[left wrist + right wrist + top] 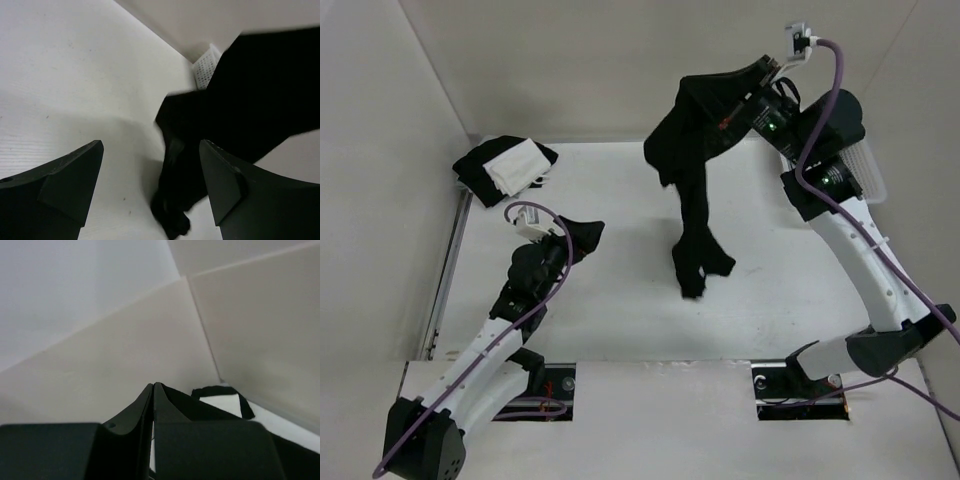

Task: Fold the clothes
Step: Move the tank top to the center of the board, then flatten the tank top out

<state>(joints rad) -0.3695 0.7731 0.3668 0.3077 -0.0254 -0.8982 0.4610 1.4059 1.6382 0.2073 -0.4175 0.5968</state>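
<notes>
Fold not started: the black top (692,150) isn't laid out and shows no crease. It's hanging in a bunched column over the far-right part of the bench (620,310), with only its lower end resting crumpled on the surface, roughly mid-bench and right of centre. Everything is left to do, as I read it: get it down, spread it flat, then make the folds. Right arm (860,250) is raised high near the far-right corner. Its jaws are pinched fully together on the top's upper edge, and the wrist view shows a narrow strap loop just past the tips, so that arm carries the whole garment. Left arm (500,340) sits left of centre with its jaws spread wide, holding and touching nothing. They hover over bare bench, pointed at the hanging fabric but well apart from it. My guess is the left side is lined up to catch a lower edge or corner so the top can be stretched out. The white basket (868,170) by the right edge and the black bundle with a white cloth (507,165) in the far-left corner aren't involved.
</notes>
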